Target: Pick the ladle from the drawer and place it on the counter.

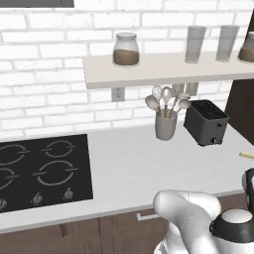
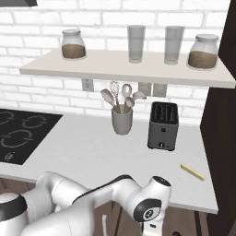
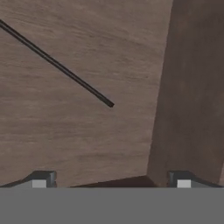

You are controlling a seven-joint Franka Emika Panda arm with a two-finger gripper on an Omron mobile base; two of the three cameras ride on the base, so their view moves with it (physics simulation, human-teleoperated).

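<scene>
Ladle (image 3: 57, 64): a thin dark stem running diagonally across the brown wood drawer floor (image 3: 78, 140) in the hand view, its near end stopping short of the darker drawer wall (image 3: 192, 87). The bowl end runs off the upper left edge. Gripper (image 3: 111, 183): fingertips (image 3: 41, 180) spread wide at the bottom of the hand view, nothing held between them, well apart from the ladle. In the base views the arm bends down below the front edge of the counter (image 2: 92, 152). Counter contents: black stovetop (image 1: 42, 171) at left, grey utensil cup (image 2: 122, 120) holding wooden spoons and a whisk, dark toaster (image 2: 163, 125) just beside it, small yellow stick (image 2: 192, 172) near the right end. Wall shelf (image 2: 124, 68) carries jars and glasses
</scene>
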